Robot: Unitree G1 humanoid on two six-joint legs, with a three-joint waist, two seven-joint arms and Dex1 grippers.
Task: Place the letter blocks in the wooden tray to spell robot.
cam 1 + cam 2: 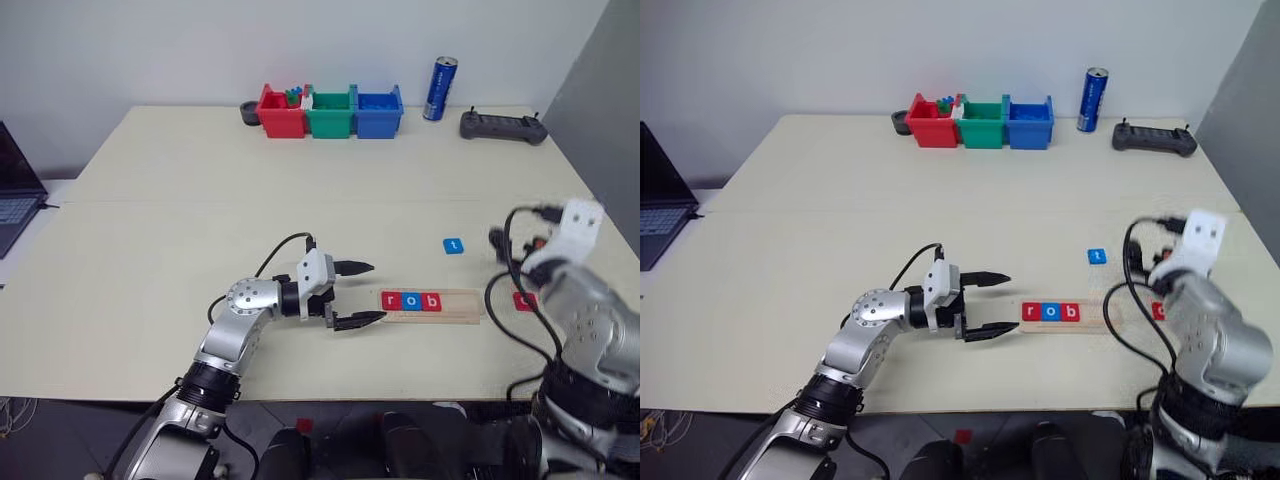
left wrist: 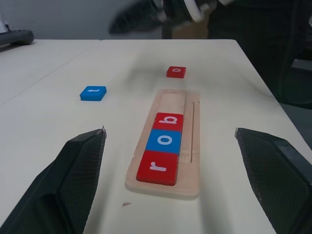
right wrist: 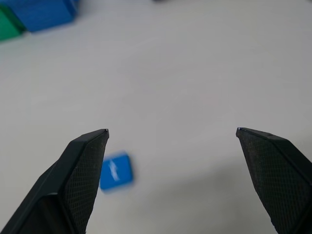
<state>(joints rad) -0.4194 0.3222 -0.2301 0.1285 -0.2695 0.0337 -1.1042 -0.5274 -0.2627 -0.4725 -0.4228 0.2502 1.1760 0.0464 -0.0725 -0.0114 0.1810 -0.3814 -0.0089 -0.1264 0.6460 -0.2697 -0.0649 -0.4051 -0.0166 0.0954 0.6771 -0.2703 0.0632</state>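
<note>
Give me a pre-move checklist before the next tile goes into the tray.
1. Pale wooden tray holds r, o, b in order: ok.
2. Fourth and fifth slots free: ok.
3. Red square o tile loose on the table past the tray's far end, letter up: ok.
4. Blue square t tile loose on the table, apart from the tray: ok.
5. Right hand open, holding nothing: ok.
6. Left hand open at the tray's r end, not touching it: ok.

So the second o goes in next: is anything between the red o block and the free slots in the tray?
Nothing visible: bare table lies between the red o block and the wooden tray's free end.
</note>
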